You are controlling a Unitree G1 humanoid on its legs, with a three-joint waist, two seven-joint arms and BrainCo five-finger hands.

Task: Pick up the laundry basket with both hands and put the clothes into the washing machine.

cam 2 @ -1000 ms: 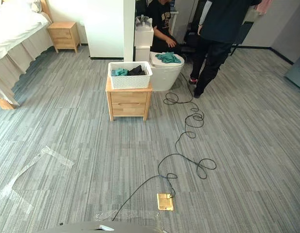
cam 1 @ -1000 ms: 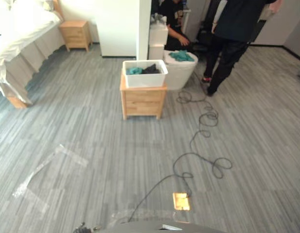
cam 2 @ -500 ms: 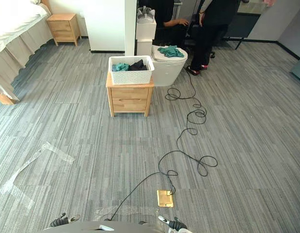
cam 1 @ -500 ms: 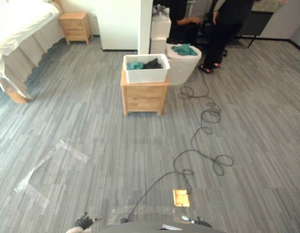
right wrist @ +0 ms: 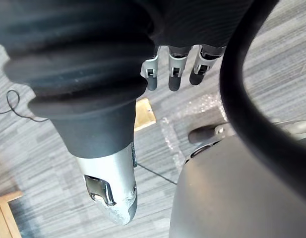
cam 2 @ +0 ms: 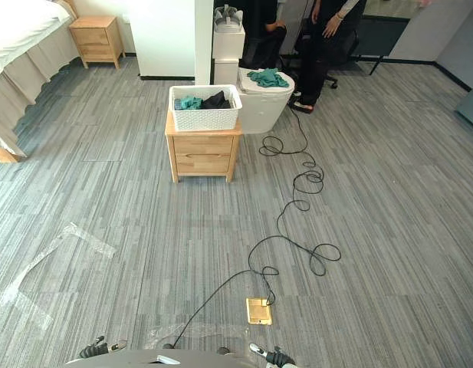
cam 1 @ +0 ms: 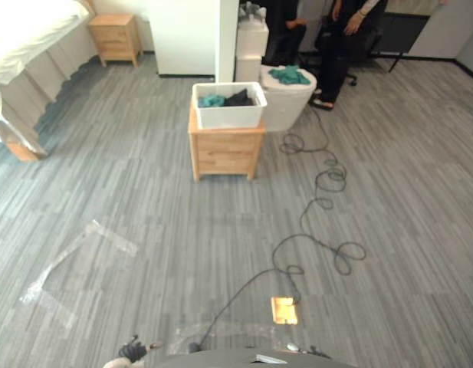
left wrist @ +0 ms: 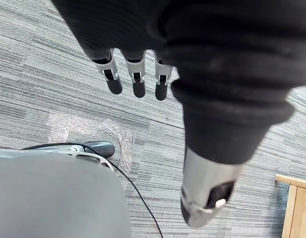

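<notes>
A white laundry basket (cam 1: pixel 228 105) with teal and dark clothes in it stands on a small wooden cabinet (cam 1: pixel 225 151), far ahead of me across the floor. Just behind it to the right is a white rounded appliance (cam 1: pixel 287 103) with a teal cloth on top. My left hand (cam 1: pixel 131 351) and right hand (cam 2: pixel 278 356) hang low at the near edge, far from the basket. In the wrist views the left hand's fingers (left wrist: pixel 137 82) and the right hand's fingers (right wrist: pixel 172 74) point straight down over the carpet, holding nothing.
A bed (cam 1: pixel 25 65) and a wooden nightstand (cam 1: pixel 115 36) are at the far left. A white pillar (cam 1: pixel 227 38) rises behind the basket. Two persons (cam 2: pixel 328 34) are at the back right. A brass floor plate (cam 1: pixel 283 310) and clear tape (cam 1: pixel 75 261) lie on the grey carpet.
The standing person has walked away toward the back. The whole picture has shifted a little, and my two hands have come into view at the bottom edge.
</notes>
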